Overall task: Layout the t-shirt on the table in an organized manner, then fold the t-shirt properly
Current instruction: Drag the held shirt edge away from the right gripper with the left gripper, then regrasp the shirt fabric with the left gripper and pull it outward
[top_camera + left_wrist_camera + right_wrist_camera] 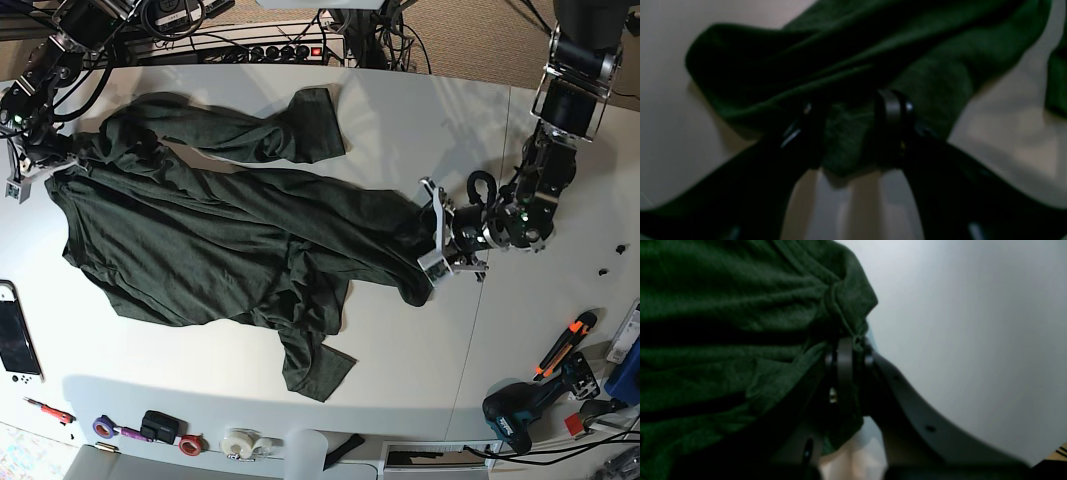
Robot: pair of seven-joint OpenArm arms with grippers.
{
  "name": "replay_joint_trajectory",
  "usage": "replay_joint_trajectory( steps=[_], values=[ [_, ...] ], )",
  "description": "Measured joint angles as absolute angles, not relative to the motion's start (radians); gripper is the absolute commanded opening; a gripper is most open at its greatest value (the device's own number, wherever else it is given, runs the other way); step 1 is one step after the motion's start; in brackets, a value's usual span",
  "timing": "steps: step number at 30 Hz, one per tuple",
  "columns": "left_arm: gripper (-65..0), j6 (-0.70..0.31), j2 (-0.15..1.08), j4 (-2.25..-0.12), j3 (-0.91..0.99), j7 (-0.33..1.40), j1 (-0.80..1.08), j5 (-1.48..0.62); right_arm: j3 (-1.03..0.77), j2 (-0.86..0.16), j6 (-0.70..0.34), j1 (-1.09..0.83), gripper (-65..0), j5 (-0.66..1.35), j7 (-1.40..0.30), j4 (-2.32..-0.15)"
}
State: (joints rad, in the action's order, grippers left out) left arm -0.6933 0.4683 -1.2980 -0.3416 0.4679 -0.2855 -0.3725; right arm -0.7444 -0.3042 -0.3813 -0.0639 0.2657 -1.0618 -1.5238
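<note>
White and very wide, the smooth tabletop (420, 120) in front of you carries the large dark forest-green knit t-shirt (200, 240), which lies crumpled and stretched across it from the base view's left edge to just right of centre, one short sleeve (315, 120) flung toward the far side and another (315, 370) trailing toward the near edge. Your right end effector (45, 165), at the base view's left, is clenched on a bunched corner of the t-shirt (740, 340); in its wrist view the fabric gathers into tight pleats right at the fingertips (845, 356). Your left end effector (440, 240), at the base view's right, sits at the opposite end of the garment, and in its wrist view (853, 130) its two dark fingers (892, 110) stand apart with green cloth (846, 140) lying between them, so it is not grasping the t-shirt yet. Along the near edge you can see rolls of tape (240, 442), an orange-handled tool (565, 345) and a dark power drill (525, 405), all well apart from the shirt. A power strip (290, 50) with cables lies beyond the far edge.
</note>
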Motion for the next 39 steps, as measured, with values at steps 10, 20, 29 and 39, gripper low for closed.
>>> replay_joint_trajectory(
  steps=[10, 20, 29, 39],
  values=[
    [-42.5, -0.663, 0.471, -1.297, -0.345, 0.397, -0.275, -0.252, -0.744, -0.304, -0.381, -0.064, -65.0, 0.266, -1.062, -1.524],
    [-61.0, -0.63, 0.471, -1.283, -0.341, 0.329, -0.241, -0.236, -0.744, -0.304, -0.381, -0.064, -65.0, 0.266, -1.062, -1.524],
    [-65.0, -0.622, 0.472, -1.276, -0.339, 0.201, -0.193, -0.286, -0.744, -0.304, -0.381, -0.064, -65.0, 0.27, -1.063, -1.524],
    [-65.0, -0.693, 0.466, -1.325, -0.142, 0.167, -0.183, -0.644, -0.744, -0.304, -0.381, -0.097, -65.0, 0.373, -1.065, -1.524]
  ],
)
